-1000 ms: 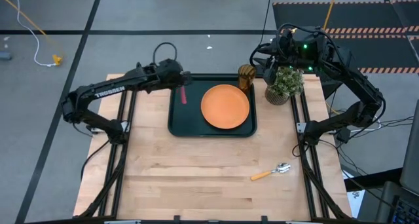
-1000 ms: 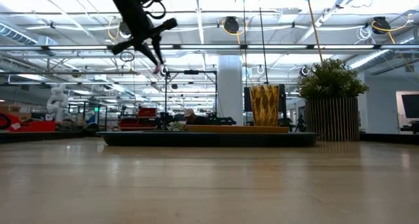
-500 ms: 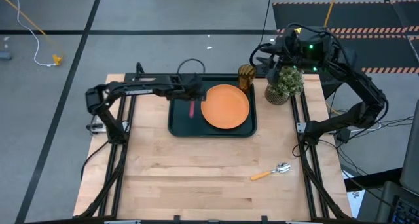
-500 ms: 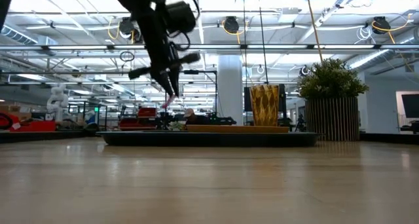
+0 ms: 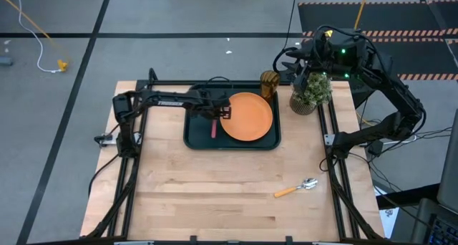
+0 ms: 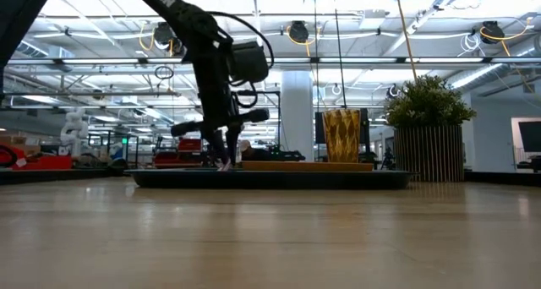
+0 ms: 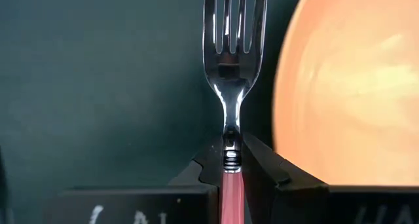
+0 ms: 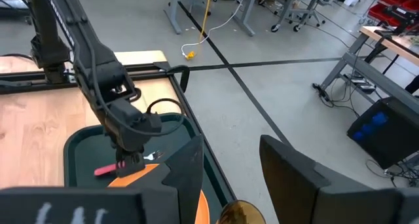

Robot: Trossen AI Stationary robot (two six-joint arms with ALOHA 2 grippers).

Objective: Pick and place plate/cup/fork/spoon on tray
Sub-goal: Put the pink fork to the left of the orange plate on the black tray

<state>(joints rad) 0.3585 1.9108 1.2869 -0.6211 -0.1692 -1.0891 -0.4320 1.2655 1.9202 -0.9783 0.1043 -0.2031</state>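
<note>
Reaching level from frame left over the tray (image 5: 195, 136): left claw (image 5: 215, 117) clamping the fork (image 7: 230, 67) beside the plate (image 5: 247, 116). Idling upper right: right claw (image 8: 229, 178), gaping, empty.

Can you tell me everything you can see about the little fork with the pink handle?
The small fork with shiny silver metal tines and a red-pink handle is pinched at the top of its handle by the left gripper, whose dark fingers are shut on it. It hangs low over the dark green rectangular tray, just left of the round orange plate. Whether it touches the tray cannot be told.
</note>
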